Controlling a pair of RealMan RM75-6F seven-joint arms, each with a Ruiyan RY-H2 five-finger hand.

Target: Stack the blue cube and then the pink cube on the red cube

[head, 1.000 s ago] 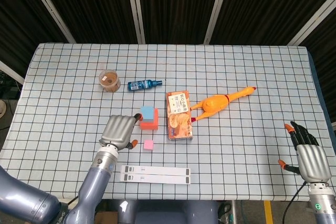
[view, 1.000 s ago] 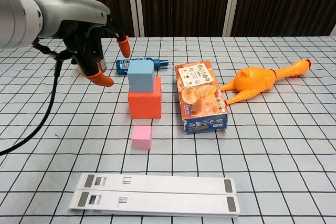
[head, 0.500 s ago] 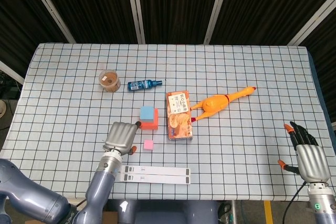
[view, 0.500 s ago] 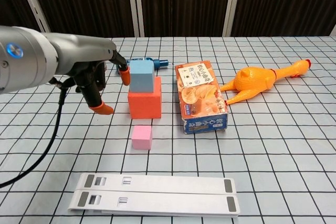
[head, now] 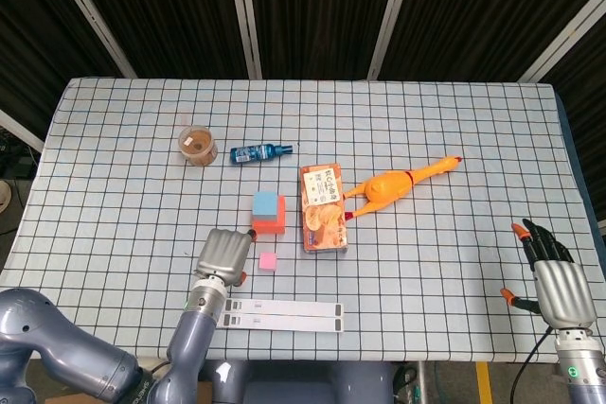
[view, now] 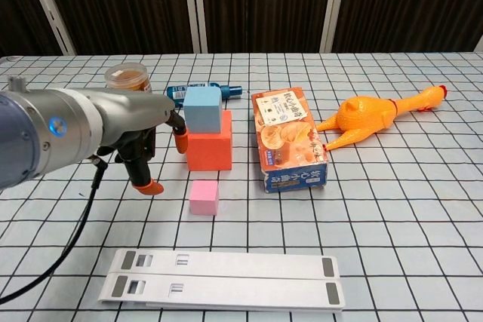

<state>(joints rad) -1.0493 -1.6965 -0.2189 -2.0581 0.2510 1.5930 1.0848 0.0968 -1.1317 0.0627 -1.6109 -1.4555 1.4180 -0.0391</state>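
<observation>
Nearest, the left hand (view: 147, 157) hovers empty, fingers apart, just left of the pink cube (view: 204, 197) on the table; beyond, the blue cube (view: 202, 108) already tops the red cube (view: 208, 149). A careless reach could topple that stack.

Blue cube (view: 202, 108) tops the red cube (view: 208, 149), pink cube (view: 204, 197) on the white, black-gridded table (view: 407, 209); grey left hand (view: 143, 152) shows orange fingertips (view: 149, 187).
</observation>
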